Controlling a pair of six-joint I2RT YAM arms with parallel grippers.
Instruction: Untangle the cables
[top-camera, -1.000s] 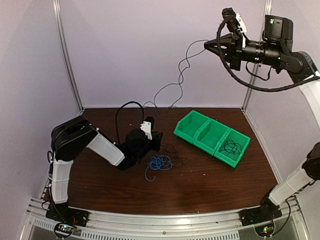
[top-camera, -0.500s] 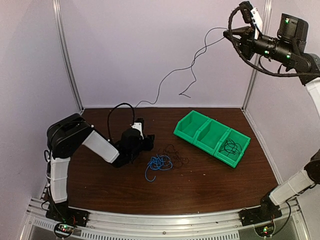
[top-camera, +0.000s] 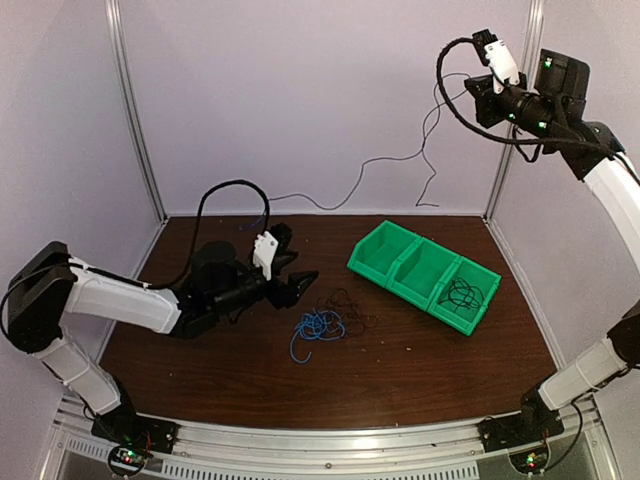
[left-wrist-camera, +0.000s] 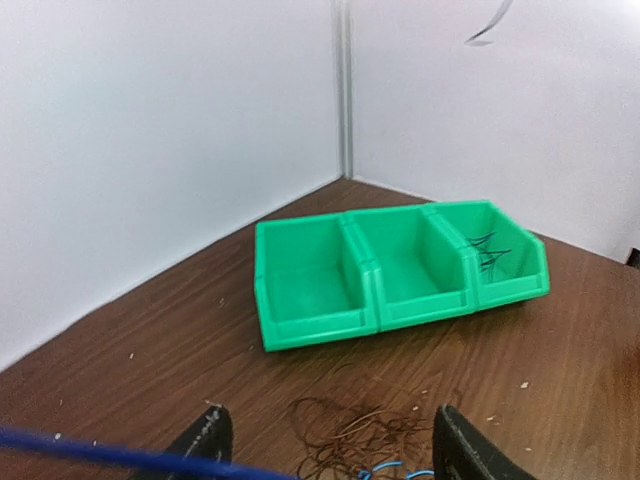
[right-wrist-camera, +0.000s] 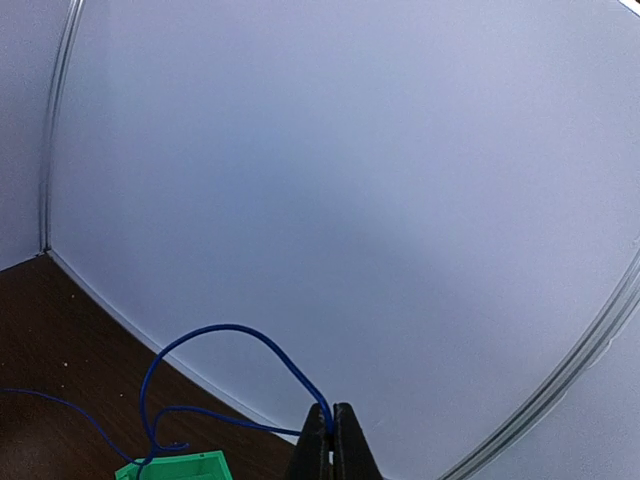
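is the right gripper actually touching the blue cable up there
Touching. The right wrist view shows the right gripper pinched shut on the blue cable, which loops out from its closed tips.

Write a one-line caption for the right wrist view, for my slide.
Right pincer shut on a blue cable that loops before a pale wall; a green bin shows at the bottom edge.

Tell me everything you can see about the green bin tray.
The green bin tray is glossy plastic, three open-topped compartments joined in a row. It sits on the brown table, back right, angled to its edges. The rightmost compartment holds a black cable; the other two look empty. Nothing else touches it.
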